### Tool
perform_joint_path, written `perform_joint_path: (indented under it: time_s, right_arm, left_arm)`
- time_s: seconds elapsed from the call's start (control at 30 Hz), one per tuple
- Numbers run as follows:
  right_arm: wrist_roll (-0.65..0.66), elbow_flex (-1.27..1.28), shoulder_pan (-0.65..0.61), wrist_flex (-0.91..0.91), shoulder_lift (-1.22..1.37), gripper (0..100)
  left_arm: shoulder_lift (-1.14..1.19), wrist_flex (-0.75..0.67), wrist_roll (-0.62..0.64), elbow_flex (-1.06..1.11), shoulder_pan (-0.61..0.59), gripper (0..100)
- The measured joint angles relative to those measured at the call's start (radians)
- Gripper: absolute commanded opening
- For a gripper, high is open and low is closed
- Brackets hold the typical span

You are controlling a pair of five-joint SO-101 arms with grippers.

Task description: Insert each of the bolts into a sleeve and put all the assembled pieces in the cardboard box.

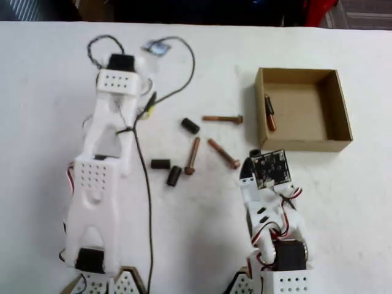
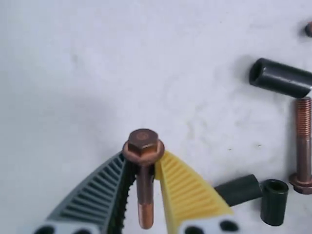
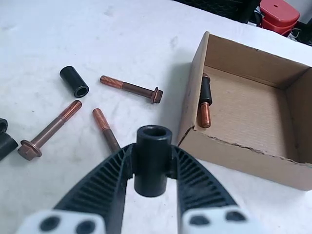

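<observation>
My left gripper [image 2: 143, 158] is shut on a copper bolt [image 2: 142, 183], whose hex head stands past the grey and yellow fingertips; in the high view this gripper [image 1: 149, 103] is left of the loose parts. My right gripper [image 3: 152, 153] is shut on a black sleeve [image 3: 153, 165] and sits just in front of the cardboard box [image 1: 306, 144], near its left corner [image 1: 247, 166]. One bolt in a sleeve [image 1: 269, 112] lies in the box [image 3: 234, 151] against its left wall. Three loose bolts [image 1: 222, 119] [image 1: 193, 155] [image 1: 223, 153] and three loose sleeves [image 1: 190, 125] [image 1: 160, 164] [image 1: 174, 176] lie on the table between the arms.
A black cable [image 1: 147, 184] runs down the table beside the left arm. The left arm's wrist camera board is near the far edge. The white table is bare to the right of the box and in front of the loose parts.
</observation>
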Motion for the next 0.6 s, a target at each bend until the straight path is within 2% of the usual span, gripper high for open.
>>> perform_joint_path:
  time_s: [0.3, 0.5, 0.6]
  right_arm:
    - [-0.002, 0.023, -0.127, 0.0, 0.0, 1.7]
    - [-0.002, 0.025, -0.222, -0.064, 0.0, 1.7]
    - [-0.002, 0.029, -0.269, -0.094, 0.0, 1.7]
  left_arm:
    - [-0.238, 0.002, -0.002, 0.057, 0.0, 2]
    - [-0.514, 0.002, -0.006, 0.278, 0.0, 2]
    - [-0.647, 0.002, -0.058, 0.39, 0.0, 2]
